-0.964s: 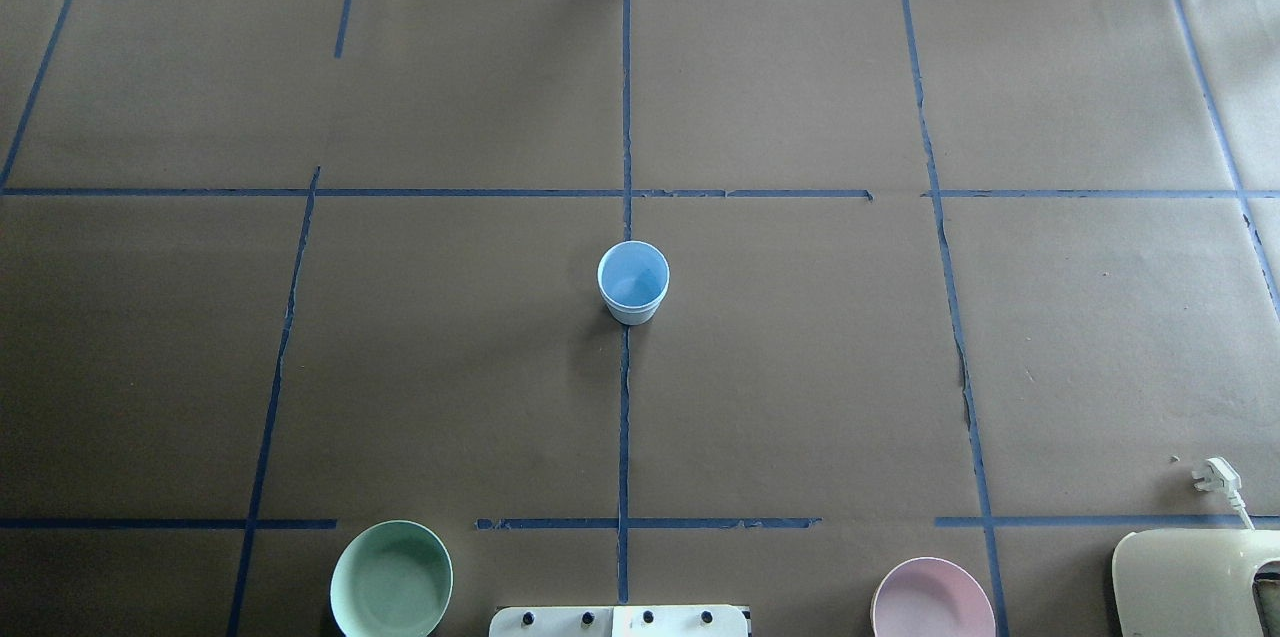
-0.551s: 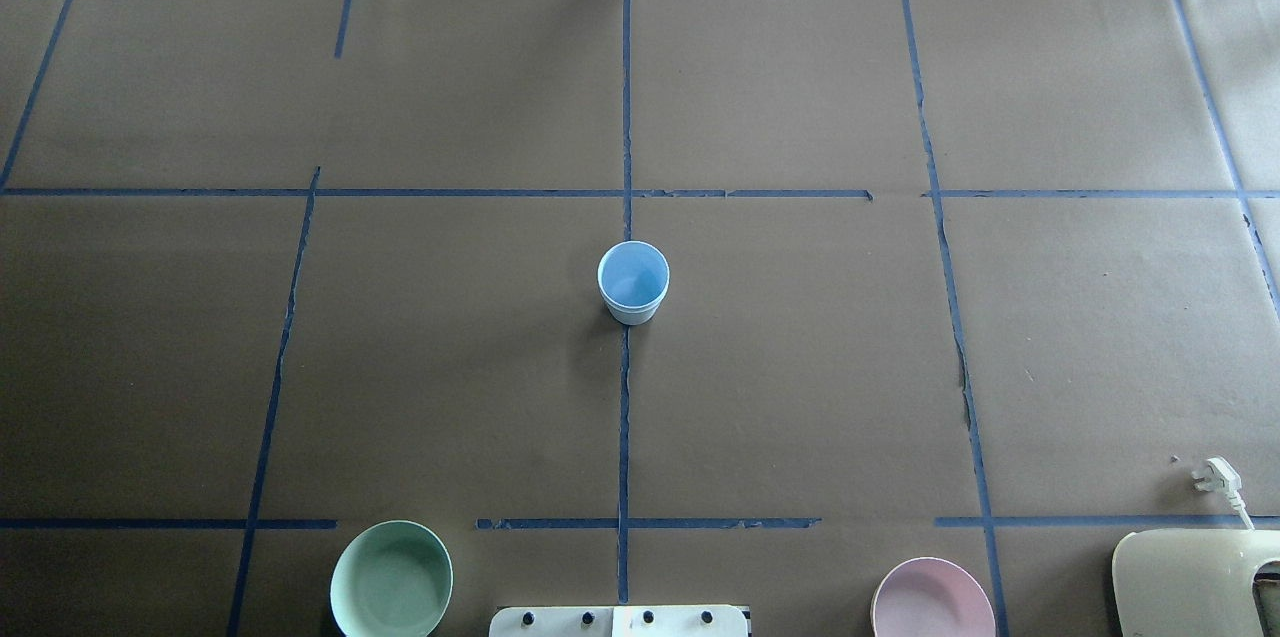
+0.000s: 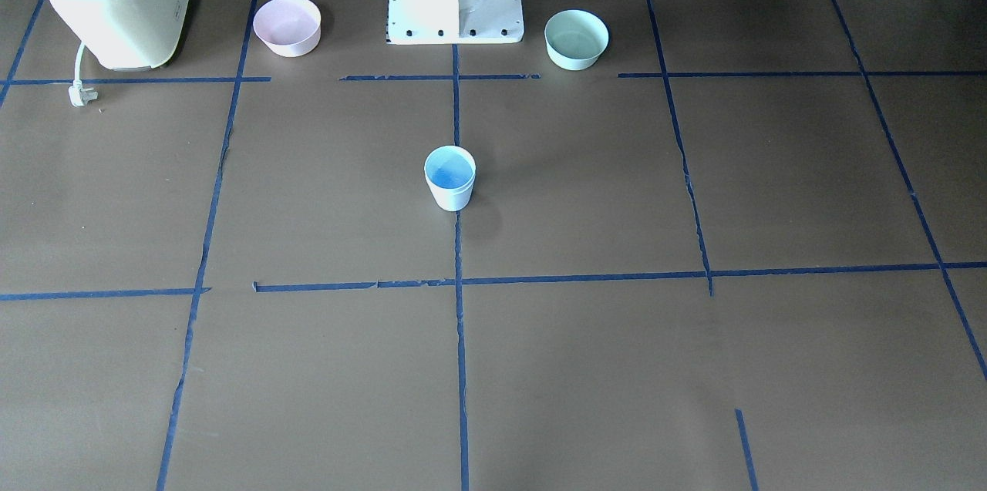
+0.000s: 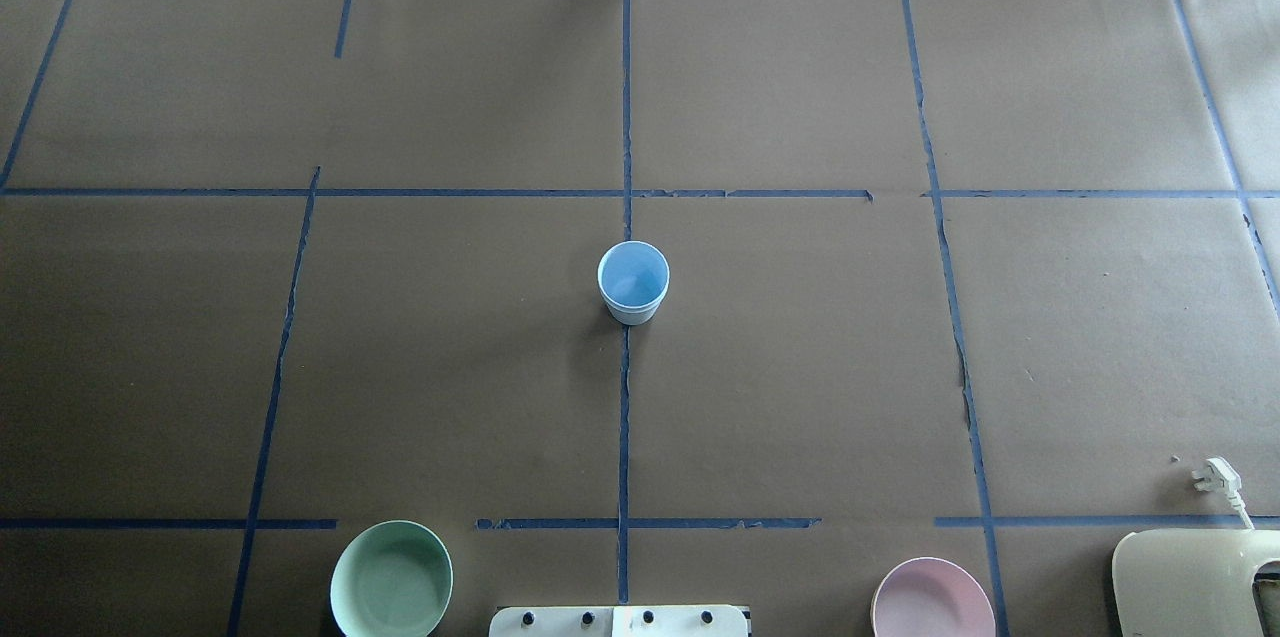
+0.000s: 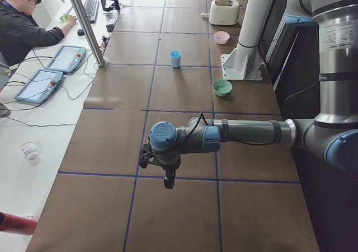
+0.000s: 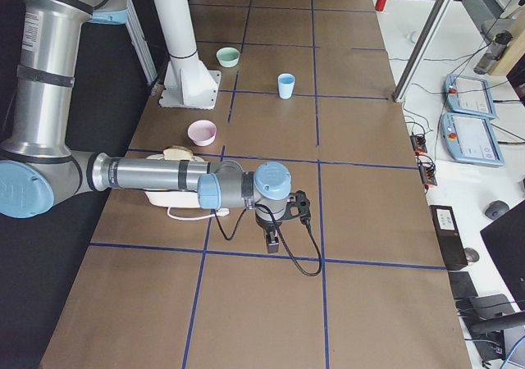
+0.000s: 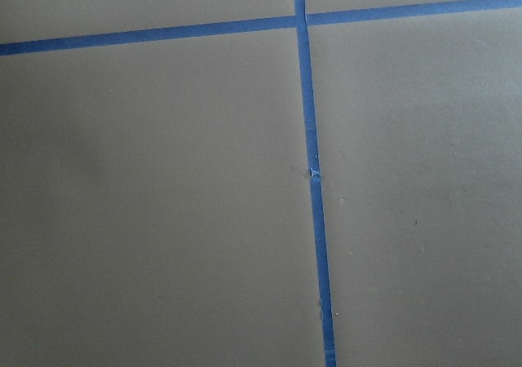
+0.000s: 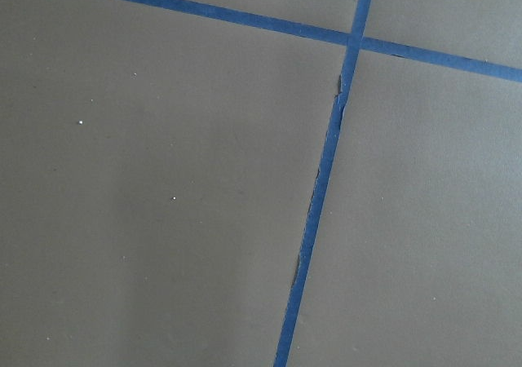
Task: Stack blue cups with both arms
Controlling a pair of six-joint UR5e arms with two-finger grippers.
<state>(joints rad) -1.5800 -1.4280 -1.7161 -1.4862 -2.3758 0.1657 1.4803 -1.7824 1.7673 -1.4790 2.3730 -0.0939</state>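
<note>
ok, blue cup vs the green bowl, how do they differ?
Shape: the blue cup is narrow and tall-sided; the green bowl is wide and shallow. Colour: the cup is pale outside, sky-blue inside; the bowl is mint all over. Place: the cup stands on the centre tape line mid-table; the bowl sits by the robot's base. Both are upright, mouths up.

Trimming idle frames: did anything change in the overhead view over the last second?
Nothing visibly changed. The blue cup stands upright in the same spot, and the green bowl and pink bowl sit where they were.
</note>
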